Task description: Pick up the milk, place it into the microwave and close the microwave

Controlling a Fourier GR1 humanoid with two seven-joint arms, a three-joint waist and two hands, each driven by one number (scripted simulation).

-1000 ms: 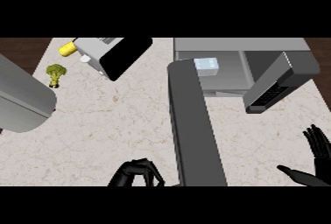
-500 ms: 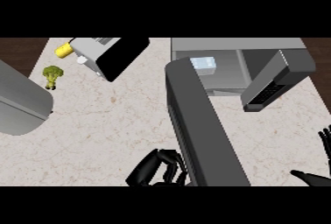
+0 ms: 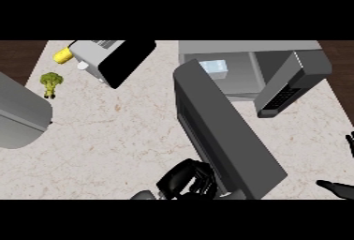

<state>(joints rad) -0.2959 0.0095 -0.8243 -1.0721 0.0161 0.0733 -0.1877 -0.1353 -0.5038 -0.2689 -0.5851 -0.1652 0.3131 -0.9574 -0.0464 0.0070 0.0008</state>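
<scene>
Note that the milk [image 3: 213, 66] already stands inside the microwave [image 3: 249, 56], at roughly 12 o'clock in the head view, near the left wall of the cavity. Only the closing step appears to remain.

The microwave door [image 3: 224, 136] stands swung out toward you, reaching from the cavity's left edge down to about 5 o'clock. Your left hand [image 3: 185, 180] sits at 6 o'clock, just beside the door's free end on its outer face. Its fingers are curled with nothing held. This placement probably suits a push: pressing near the free end, far from the hinge, should swing the door most easily.

Your right hand [image 3: 339, 188] shows at 4 o'clock by the edge of the view, fingers spread and empty, resting clear of the door's path.

On the desk [image 3: 124, 136], a broccoli [image 3: 49, 82] lies at 10 o'clock, well apart from the work.
</scene>
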